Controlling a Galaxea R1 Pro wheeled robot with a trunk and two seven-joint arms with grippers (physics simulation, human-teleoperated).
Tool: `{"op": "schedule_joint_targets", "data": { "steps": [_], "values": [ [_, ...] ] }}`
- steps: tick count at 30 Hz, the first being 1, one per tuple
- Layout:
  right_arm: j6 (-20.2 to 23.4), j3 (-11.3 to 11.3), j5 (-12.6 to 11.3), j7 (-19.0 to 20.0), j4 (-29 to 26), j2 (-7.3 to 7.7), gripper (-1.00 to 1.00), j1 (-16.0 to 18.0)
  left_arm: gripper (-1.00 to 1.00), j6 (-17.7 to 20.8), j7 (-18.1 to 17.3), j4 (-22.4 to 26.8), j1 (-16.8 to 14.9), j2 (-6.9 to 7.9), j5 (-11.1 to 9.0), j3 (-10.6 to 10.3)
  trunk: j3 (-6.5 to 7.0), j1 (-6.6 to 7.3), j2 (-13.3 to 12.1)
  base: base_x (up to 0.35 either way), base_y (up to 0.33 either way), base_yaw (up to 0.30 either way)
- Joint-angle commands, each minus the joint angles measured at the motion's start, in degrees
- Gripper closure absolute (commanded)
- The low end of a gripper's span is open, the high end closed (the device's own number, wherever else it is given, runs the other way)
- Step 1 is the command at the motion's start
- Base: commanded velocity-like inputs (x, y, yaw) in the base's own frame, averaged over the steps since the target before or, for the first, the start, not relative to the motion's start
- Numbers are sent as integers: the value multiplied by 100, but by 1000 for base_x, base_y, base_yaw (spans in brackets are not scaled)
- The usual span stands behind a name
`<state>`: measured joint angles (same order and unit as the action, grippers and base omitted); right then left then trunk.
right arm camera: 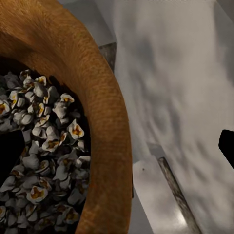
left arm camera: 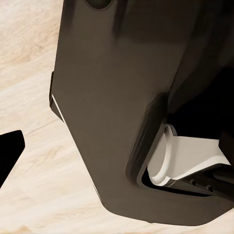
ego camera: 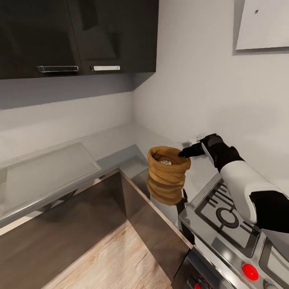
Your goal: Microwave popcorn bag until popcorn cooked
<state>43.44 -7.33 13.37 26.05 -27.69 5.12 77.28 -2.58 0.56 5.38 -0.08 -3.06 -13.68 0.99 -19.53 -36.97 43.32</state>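
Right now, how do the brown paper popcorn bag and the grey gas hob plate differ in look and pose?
The tan-brown crumpled paper popcorn bag stands upright and open; the grey ridged gas hob plate lies flat. The bag is soft and creased, the hob rigid and lined. The bag holds whitish popcorn; the hob carries nothing.

Domestic kitchen.
Dark wall cabinets (ego camera: 76, 36), glossy steel worktop (ego camera: 120, 148), gas hob (ego camera: 228, 216) with red knobs (ego camera: 250, 272), wood floor (ego camera: 108, 261).

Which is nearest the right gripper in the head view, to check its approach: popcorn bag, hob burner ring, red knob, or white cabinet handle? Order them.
From the right gripper:
1. popcorn bag, right at the fingertips, on the countertop.
2. hob burner ring, below the forearm.
3. white cabinet handle and red knob: too close to call.
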Motion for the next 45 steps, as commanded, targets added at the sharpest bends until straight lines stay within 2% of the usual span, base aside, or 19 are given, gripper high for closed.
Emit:
{"op": "schedule_joint_targets", "data": {
  "steps": [1, 3, 8, 18, 19, 34, 38, 41, 45],
  "values": [
    [9, -23, 61, 50, -8, 2, -100, 3, -100, -14, 6, 2, -1, -2, -21, 7, -7, -1, 5, 0, 0, 0],
    [-13, -23, 50, 50, -4, -6, -100, 3, -100, -14, 6, 3, -1, -2, -21, 8, -7, -1, 5, 0, 0, 0],
    [-403, -26, 35, 45, 286, -19, -100, 3, -100, -14, 6, 3, -1, -2, -21, 7, -7, -1, 5, 0, 0, 0],
    [-475, -23, 40, -9, 440, -11, -100, 2, -100, -14, 6, 2, -1, -2, -21, 7, -7, -1, 5, 0, 0, 0],
    [-475, -23, 42, -15, 471, -11, 100, 3, -100, -14, 6, 3, -1, -2, -21, 7, -7, -1, 5, 0, 0, 0],
    [-431, -20, 81, -33, 533, -13, 100, 5, -100, -14, 6, 3, -1, -2, -21, 7, -7, -1, 5, 0, 0, 0],
    [-331, 2, 50, -42, 489, -120, 100, 4, -100, -14, 6, 3, -1, -2, -21, 8, -7, -1, 5, 0, 0, 0],
    [8, 18, 36, -49, 450, -292, 100, 5, -100, -14, 6, 2, -1, -2, -21, 7, -7, -1, 5, 0, 0, 0],
    [536, 118, 21, -49, -19, -336, 100, 4, -100, -14, 6, 0, -1, -2, -21, 7, -7, -1, 5, 0, 0, 0]
  ]
}}
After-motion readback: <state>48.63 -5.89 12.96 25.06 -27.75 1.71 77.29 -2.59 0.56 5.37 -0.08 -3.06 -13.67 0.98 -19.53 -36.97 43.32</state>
